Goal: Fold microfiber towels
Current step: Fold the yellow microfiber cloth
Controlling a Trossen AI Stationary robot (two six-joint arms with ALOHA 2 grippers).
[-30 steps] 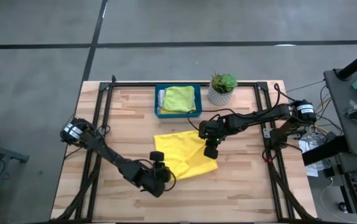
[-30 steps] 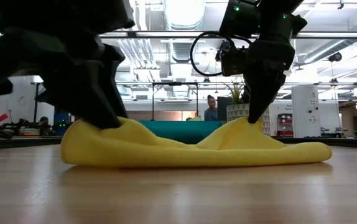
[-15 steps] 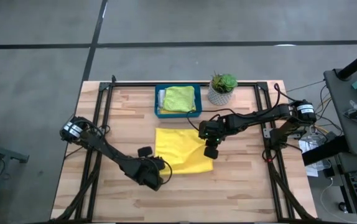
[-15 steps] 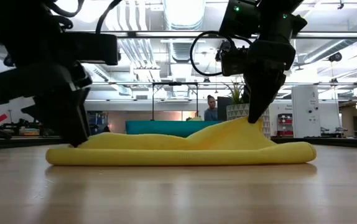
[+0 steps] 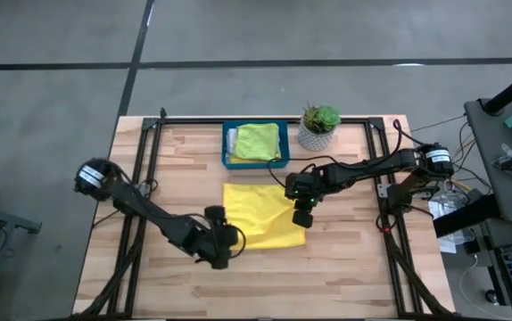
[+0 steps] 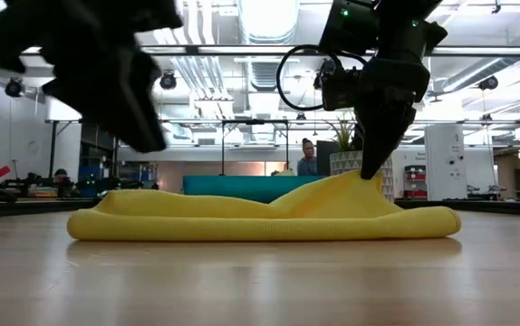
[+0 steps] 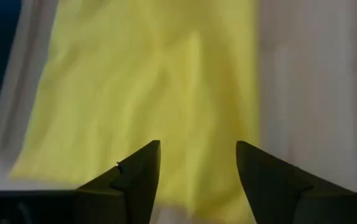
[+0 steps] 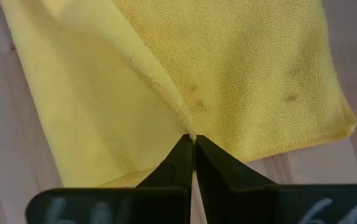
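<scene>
On the wooden bench (image 5: 345, 267) your right claw (image 5: 300, 212) pinches the folded yellow towel's (image 5: 260, 218) edge, while your left claw (image 5: 227, 239) hangs spread apart, empty, just above its other end.

Bare desk (image 5: 345, 267) lies open along the near edge and toward both near corners. The yellow towel (image 5: 260, 214) covers the middle, with the right end effector (image 5: 302, 217) pinching a raised ridge at its right edge and the left end effector (image 5: 223, 248), fingers parted, lifted just off its near-left corner. At the far edge, the teal tray (image 5: 229, 147) and potted plant (image 5: 318, 127) block passage.
</scene>
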